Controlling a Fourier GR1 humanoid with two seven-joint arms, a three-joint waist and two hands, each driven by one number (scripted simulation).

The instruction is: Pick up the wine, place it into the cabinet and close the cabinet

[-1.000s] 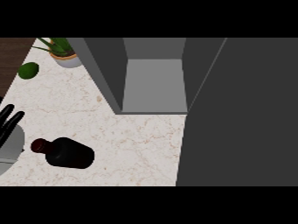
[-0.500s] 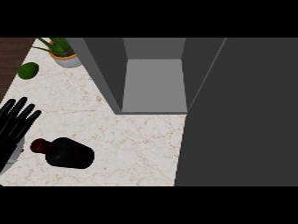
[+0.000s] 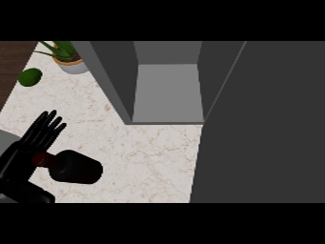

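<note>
Moved: left hand (image 3: 24, 151) shifted right, now at wine (image 3: 77, 167) neck
Hand state: fingers straight, gripping nothing
Cabinet (image 3: 117, 76): open

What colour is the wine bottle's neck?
The neck is dark red; the rest of the wine bottle is black. The head view shows it.
</note>
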